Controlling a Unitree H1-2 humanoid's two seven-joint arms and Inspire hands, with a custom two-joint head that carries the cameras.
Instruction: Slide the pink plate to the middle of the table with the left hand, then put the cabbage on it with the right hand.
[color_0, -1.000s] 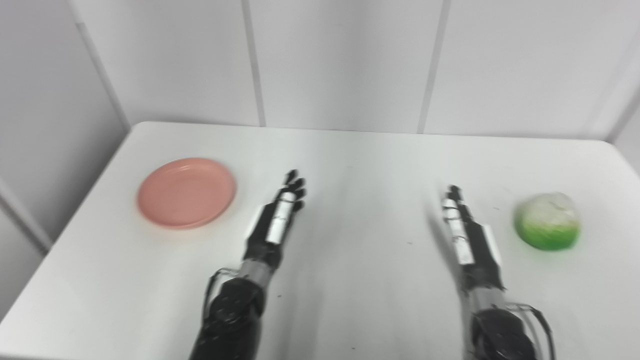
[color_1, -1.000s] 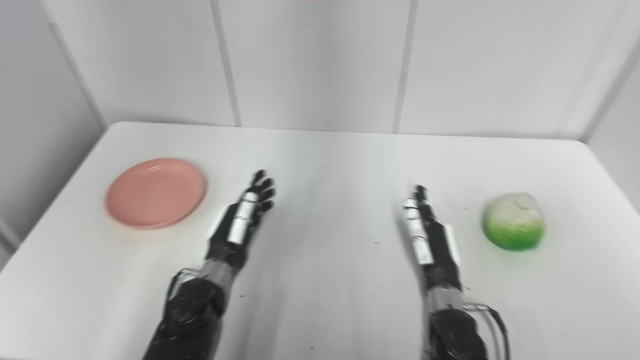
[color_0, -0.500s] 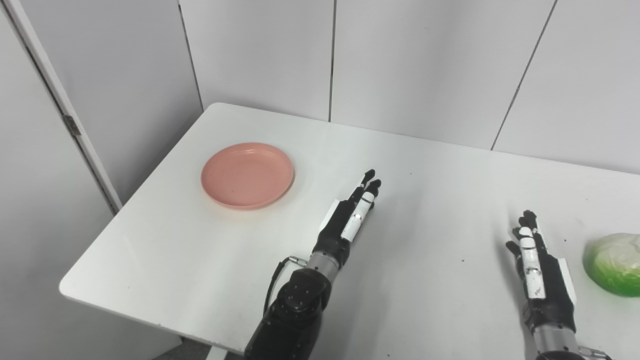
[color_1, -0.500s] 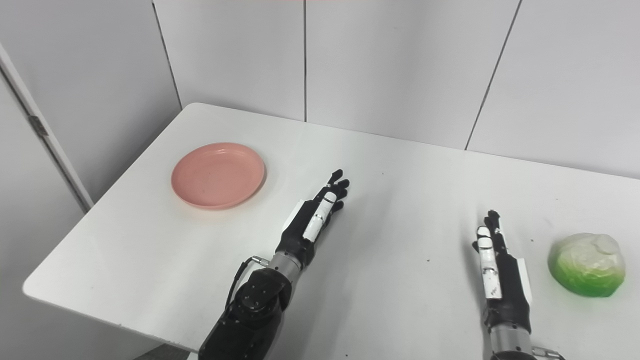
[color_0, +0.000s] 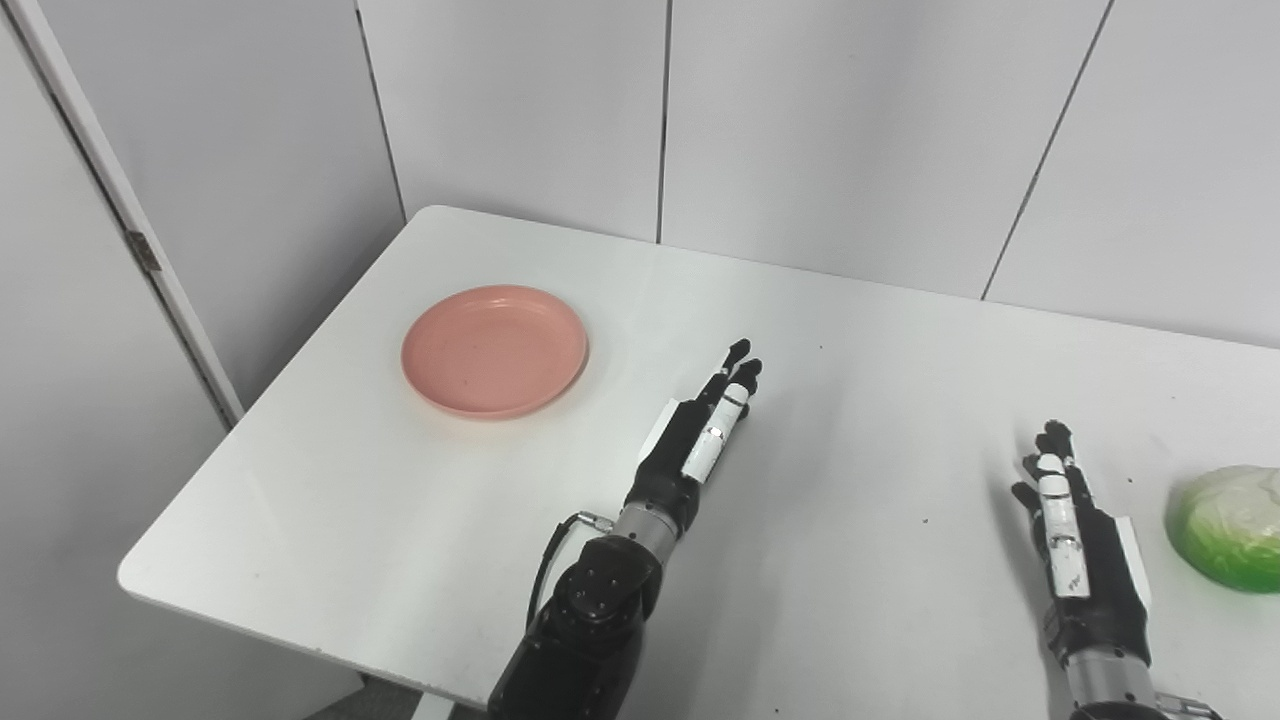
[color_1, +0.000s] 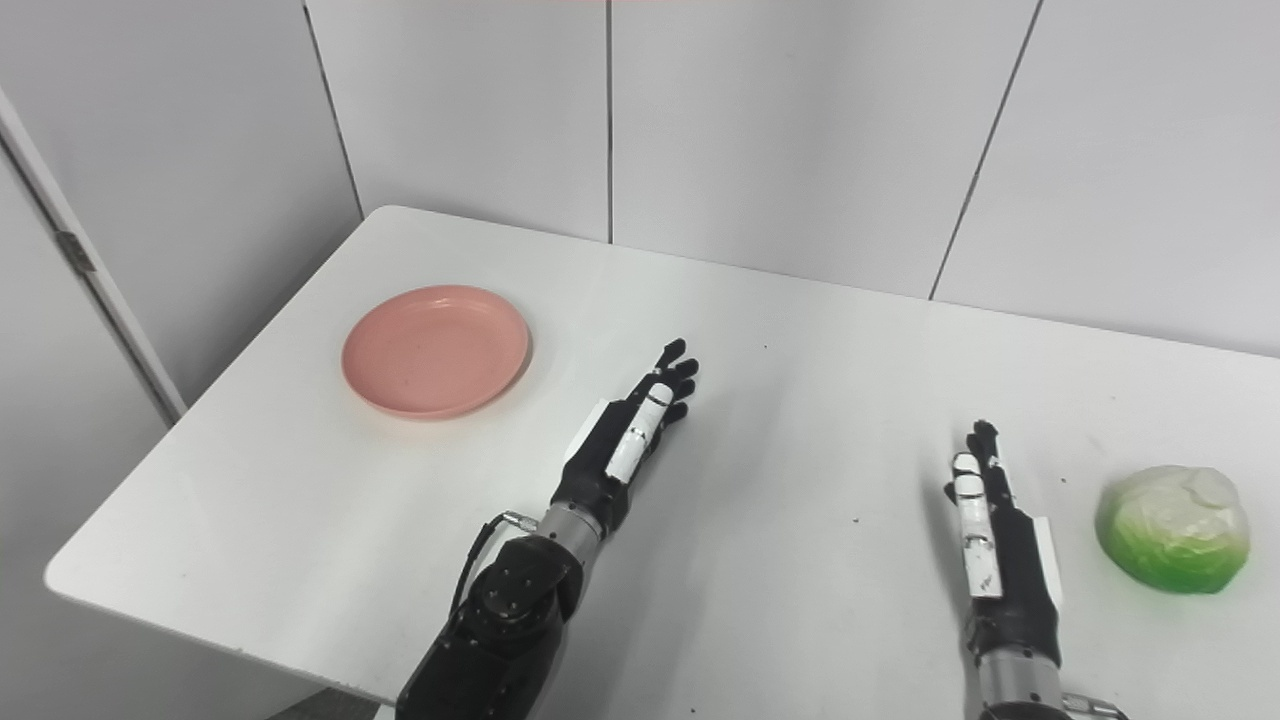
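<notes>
The plate (color_0: 494, 349) is lying flat and bare at the desk's (color_0: 400, 520) 10 o'clock corner, well apart from the middle, so by my reading the slide is not yet begun. The left hand (color_0: 697, 440) is hovering low over the desk toward 5 o'clock of the plate, near it but not touching; its fingers (color_0: 738, 362) are lying straight and close together, edge-on to the cameras, gripping nothing, and pointing toward 1 o'clock. That flat, blade-like pose is probably suiting a push or a hook on the rim rather than a pinch, since a shallow plate is offering little to clasp. To draw the plate toward the middle, the hand is likely needing to reach past to the plate's 10 o'clock side or press down on its rim. The cabbage (color_1: 1173, 527) is sitting at the desk's 3 o'clock edge, pale on top and green below, partly cut off in the left eye view. The right hand (color_1: 1000, 560) is waiting just beside it at its 9 o'clock, apart from it, fingers likewise extended and empty, thumb side up. It is seemingly parked there so the lift can follow quickly once the plate is centred. The round cabbage may be rolling if nudged.
</notes>
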